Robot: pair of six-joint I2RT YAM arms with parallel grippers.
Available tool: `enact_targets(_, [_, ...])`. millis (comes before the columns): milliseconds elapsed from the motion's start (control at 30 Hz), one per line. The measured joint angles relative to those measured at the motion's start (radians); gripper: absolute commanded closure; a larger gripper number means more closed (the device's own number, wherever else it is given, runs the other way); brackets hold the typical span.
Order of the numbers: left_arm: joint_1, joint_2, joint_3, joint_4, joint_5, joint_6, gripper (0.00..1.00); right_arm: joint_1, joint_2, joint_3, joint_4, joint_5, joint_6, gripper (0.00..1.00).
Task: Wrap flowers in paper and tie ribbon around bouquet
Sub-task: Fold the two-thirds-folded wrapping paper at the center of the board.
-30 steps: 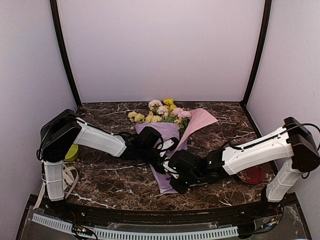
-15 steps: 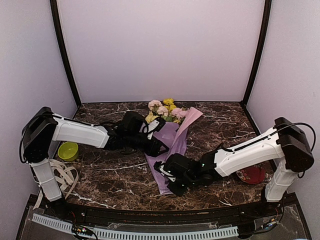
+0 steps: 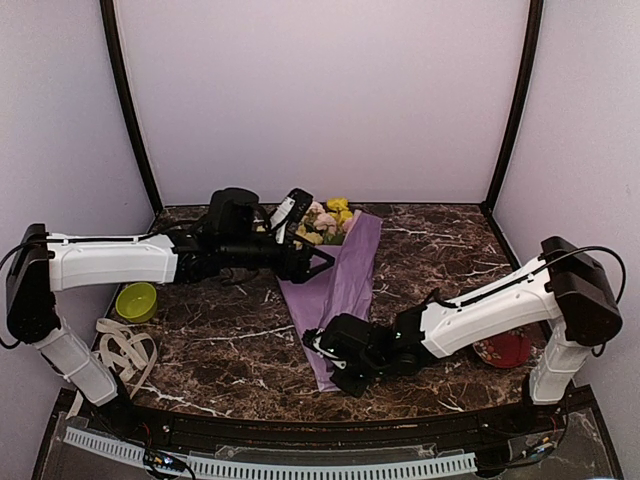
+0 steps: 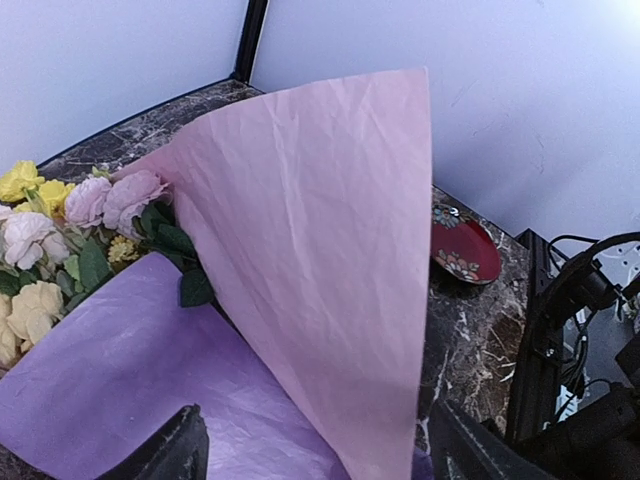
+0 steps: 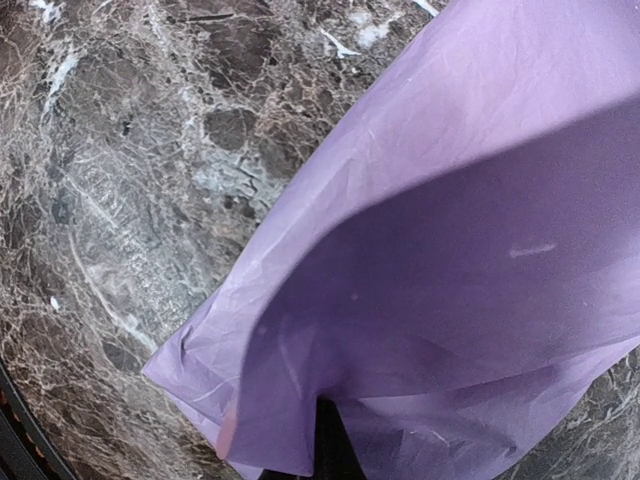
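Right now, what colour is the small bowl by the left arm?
The bowl is lime green; top external view.

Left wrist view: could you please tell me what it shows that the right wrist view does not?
Only left wrist: the flowers, a red dish and the open left gripper. Only right wrist: the right gripper shut on the paper at its lower end. Both: that lilac paper and the marble table.

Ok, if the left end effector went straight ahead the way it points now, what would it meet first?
Most likely the paper: its raised flap stands right ahead of the open left end effector; the flowers lie off to the side. Depth is unclear.
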Motion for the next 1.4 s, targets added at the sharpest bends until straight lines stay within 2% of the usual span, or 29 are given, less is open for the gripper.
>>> enact_targets(233, [-0.029,0.021,0.015,-0.025,0.028,0.013,0.16,0.003,0.003,0.005,-0.006,0.009,-0.006,1.0])
enact_targets(333, [-0.048,0.047,0.035,-0.039,0.023,0.027,0.25,0.006,0.007,0.008,-0.01,0.014,-0.008,1.0])
enact_targets(400, [-0.059,0.07,0.061,-0.055,0.0,0.035,0.42,0.008,0.009,0.008,-0.01,0.018,-0.01,1.0])
enact_targets(467, [-0.066,0.1,0.098,-0.077,-0.039,0.042,0.73,0.01,0.01,0.01,-0.013,0.019,-0.011,1.0])
enact_targets(500, [-0.069,0.111,0.111,-0.085,-0.057,0.039,0.84,0.01,0.01,0.012,-0.015,0.02,-0.013,1.0])
enact_targets(567, [-0.07,0.126,0.131,-0.109,-0.098,0.042,0.98,0.012,0.013,0.017,-0.021,0.024,-0.014,1.0])
enact_targets(767, [-0.069,0.124,0.119,-0.151,-0.222,0.032,1.0,0.018,0.015,0.021,-0.025,0.031,-0.017,1.0])
enact_targets(1100, [-0.01,0.12,0.006,-0.18,-0.391,-0.018,1.0,0.03,0.017,0.021,-0.034,0.042,-0.021,1.0])
enact_targets(1400, [0.053,0.191,-0.09,-0.168,-0.393,-0.077,1.0,0.03,0.017,0.023,-0.027,0.042,-0.021,1.0])
